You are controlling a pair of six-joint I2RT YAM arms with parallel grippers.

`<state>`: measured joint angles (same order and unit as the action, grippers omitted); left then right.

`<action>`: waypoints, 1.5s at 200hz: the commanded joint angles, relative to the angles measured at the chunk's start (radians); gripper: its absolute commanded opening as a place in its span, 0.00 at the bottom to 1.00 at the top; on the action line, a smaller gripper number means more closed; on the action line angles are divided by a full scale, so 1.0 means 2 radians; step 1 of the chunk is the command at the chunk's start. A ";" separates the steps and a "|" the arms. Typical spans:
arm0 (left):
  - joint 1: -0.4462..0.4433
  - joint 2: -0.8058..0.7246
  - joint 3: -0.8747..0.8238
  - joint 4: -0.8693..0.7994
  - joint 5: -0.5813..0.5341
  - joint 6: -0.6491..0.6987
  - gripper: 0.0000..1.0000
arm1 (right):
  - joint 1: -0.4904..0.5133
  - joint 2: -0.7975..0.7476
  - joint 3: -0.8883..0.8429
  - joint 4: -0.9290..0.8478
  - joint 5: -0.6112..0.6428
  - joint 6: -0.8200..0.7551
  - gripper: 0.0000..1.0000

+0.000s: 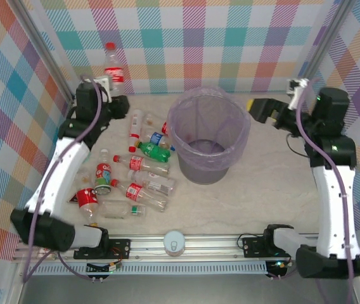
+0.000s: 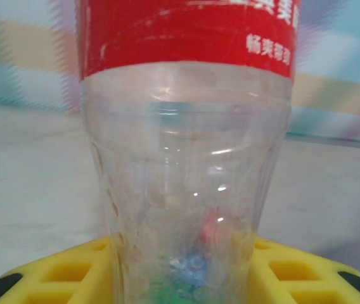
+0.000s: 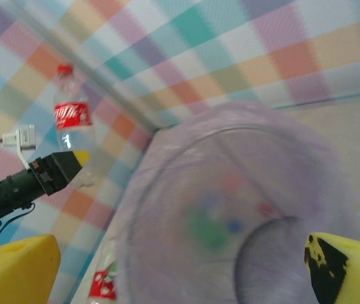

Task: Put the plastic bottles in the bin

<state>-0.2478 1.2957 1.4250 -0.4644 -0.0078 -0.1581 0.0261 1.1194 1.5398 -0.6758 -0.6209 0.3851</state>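
Observation:
A clear plastic bottle (image 1: pixel 112 66) with a red label and red cap is held upright in the air at the back left, well above the table. My left gripper (image 1: pixel 109 87) is shut on its lower body. In the left wrist view the bottle (image 2: pixel 186 158) sits between the yellow fingers (image 2: pixel 59 275), which press on both of its sides. The bin (image 1: pixel 196 161), grey with a lavender bag, stands mid-table. My right gripper (image 1: pixel 260 107) hangs open beside its right rim, nothing between its fingers (image 3: pixel 15 266). Several more bottles lie left of the bin, among them a green one (image 1: pixel 153 151).
Checked walls close in the back and both sides. A red-labelled bottle (image 1: pixel 88 197) lies close to my left arm's lower link. A small white round object (image 1: pixel 175 242) sits on the front rail. Bare tabletop lies right of the bin.

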 commanded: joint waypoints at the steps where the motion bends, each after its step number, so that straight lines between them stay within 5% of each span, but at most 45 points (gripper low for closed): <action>1: -0.080 -0.051 -0.010 -0.023 -0.016 -0.013 0.40 | 0.072 0.046 0.052 0.036 0.010 0.012 0.98; 22: -0.135 -0.074 0.015 -0.074 -0.052 -0.016 0.37 | 0.137 0.099 0.107 0.056 0.001 0.010 0.98; 79: -0.204 -0.061 -0.007 -0.028 0.011 -0.031 0.34 | 0.218 0.212 0.213 0.085 -0.057 0.021 0.99; 139: -0.243 -0.009 0.031 -0.018 0.033 0.010 0.34 | 0.219 0.283 0.276 0.041 -0.036 0.015 0.99; 179: -0.249 -0.023 0.028 0.002 0.021 0.008 0.34 | 0.210 0.304 0.297 -0.007 0.035 0.027 0.99; 213: -0.248 -0.025 0.024 0.006 0.017 0.011 0.33 | 0.205 0.314 0.299 0.011 0.013 0.046 1.00; 281: -0.249 -0.019 0.028 -0.009 0.007 0.023 0.36 | 0.205 0.317 0.294 0.031 -0.017 0.055 0.59; 300: -0.249 -0.017 0.030 -0.009 0.004 0.021 0.37 | 0.205 0.314 0.290 0.029 -0.002 0.056 0.55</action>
<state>-0.7383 1.2686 1.4448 -0.5076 0.0097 -0.1375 0.4397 1.7405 2.1170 -0.6243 -0.6537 0.4946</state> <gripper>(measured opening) 0.422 0.562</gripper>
